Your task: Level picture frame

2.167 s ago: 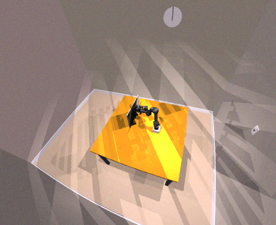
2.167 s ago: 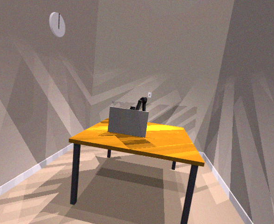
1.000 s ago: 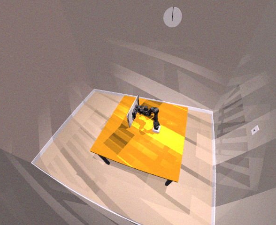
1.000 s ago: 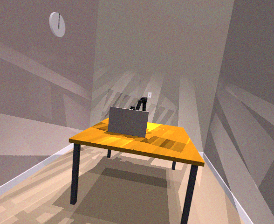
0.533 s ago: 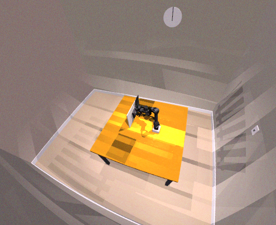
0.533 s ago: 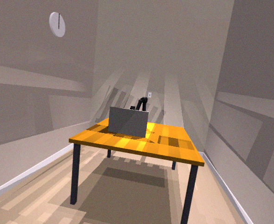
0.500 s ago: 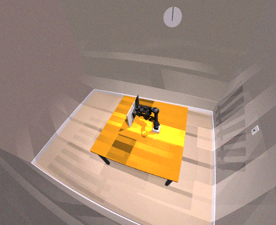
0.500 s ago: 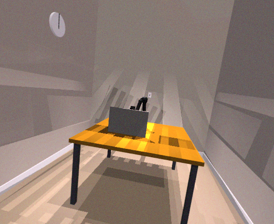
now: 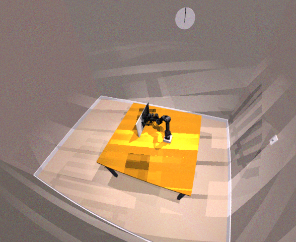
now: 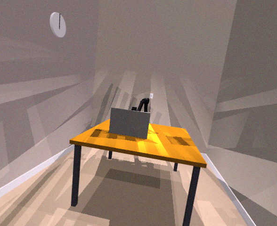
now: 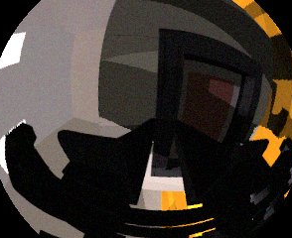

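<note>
The dark picture frame (image 11: 169, 74) with a dark red picture stands against the grey upright panel (image 11: 128, 89) (image 9: 139, 129) (image 10: 128, 124) in the wrist view. My gripper (image 11: 164, 123) is shut on the frame, with its black fingertips at the lower part of the frame's left bar. The fingers hide that part of the bar. The lens bends the frame's edges, so I cannot tell whether it is level. The screw and the notched strip are hidden. In the top view the frame is too small and dark to read; the exterior view shows only the panel's back.
The panel stands upright on the orange table (image 9: 174, 166) (image 10: 138, 148). The black arm (image 9: 167, 126) (image 10: 143, 102) rises from a white base (image 9: 167, 138) and reaches across to the panel's front. A round clock (image 9: 185, 18) (image 10: 57, 24) is on a room wall.
</note>
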